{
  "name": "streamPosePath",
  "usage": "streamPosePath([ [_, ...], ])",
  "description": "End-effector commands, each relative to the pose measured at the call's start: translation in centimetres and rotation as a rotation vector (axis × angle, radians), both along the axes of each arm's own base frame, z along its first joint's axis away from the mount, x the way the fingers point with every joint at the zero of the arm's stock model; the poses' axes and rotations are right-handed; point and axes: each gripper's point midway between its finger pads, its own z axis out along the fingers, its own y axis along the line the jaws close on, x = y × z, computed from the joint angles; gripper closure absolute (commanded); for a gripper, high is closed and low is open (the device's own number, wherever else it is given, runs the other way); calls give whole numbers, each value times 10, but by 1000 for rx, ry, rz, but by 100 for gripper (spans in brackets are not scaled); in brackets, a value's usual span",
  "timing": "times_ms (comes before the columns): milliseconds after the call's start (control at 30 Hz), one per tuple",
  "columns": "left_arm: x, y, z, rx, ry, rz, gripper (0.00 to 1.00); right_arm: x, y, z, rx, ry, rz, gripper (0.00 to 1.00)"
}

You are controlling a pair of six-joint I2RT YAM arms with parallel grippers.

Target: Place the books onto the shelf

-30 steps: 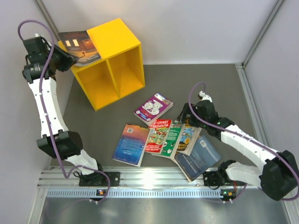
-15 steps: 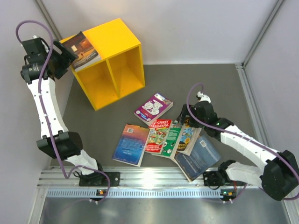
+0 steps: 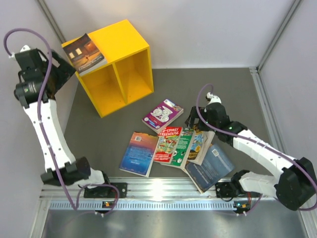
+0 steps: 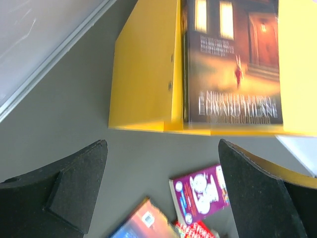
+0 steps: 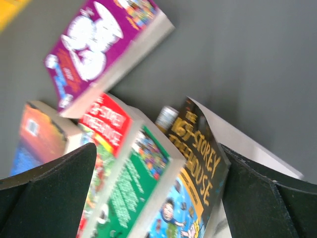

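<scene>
**Dark grey matte tabletop** [image 3: 223,89]: carries everything.

**Bright yellow two-compartment box shelf** [image 3: 126,39]: at 11 o'clock on the tabletop. No book seen in either bay.

**Books:**
- The dark paperback with a lamplit-house cover [image 3: 84,52] lies flat on the shelf's roof at its 9 o'clock end, not in a bay.
- The rest lie loose toward 6 o'clock.
- The dark blue paperback [image 3: 213,166] is lowest in a fan, under the yellow-and-black paperback [image 3: 200,146], the green paperback [image 3: 184,147] and the red "Treehouse" paperback [image 3: 168,143].
- The blue-orange paperback [image 3: 139,153] lies just beside the fan at its 9 o'clock.
- The purple paperback [image 3: 162,114] lies apart at the fan's 12 o'clock.

**Left gripper** [image 4: 163,193]: jaws wide and empty, at 9 o'clock of the roof book.

**Right gripper** [image 5: 158,198]: jaws wide and empty, over the fan's 12 o'clock end.

**Handling (judgement):**
- The books look thick, with glossy covers likely to slip.
- Those lying flat offer no edge to pinch.
- The best hold is probably the raised long edge of the yellow-and-black paperback, close to the spine where it is stiffest.
- A corner grip would likely let the pages droop and fan open.
</scene>
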Motion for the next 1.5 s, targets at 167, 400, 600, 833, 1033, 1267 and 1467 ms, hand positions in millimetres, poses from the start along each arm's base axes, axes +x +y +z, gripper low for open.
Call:
streamPosePath([
  [167,-67,-33,-7,-33,-28,-26,2,40,62,73,226,-102,127,0],
  [400,-88,-50,-32,-67,13,-66,4,91,63,91,320,-78,79,0],
  [600,-94,-56,-35,-51,26,-86,4,133,56,97,376,-7,27,0],
  [833,-91,-66,-40,-87,29,-119,5,88,90,1,448,347,55,0],
  [1033,-92,-72,-47,-81,47,-142,5,72,88,-40,440,463,1,0],
  [1267,-92,-78,-54,-66,72,-170,5,74,80,-75,413,512,-89,0],
  [1467,-94,-80,-57,-44,97,-180,5,86,88,-93,530,509,-173,0],
])
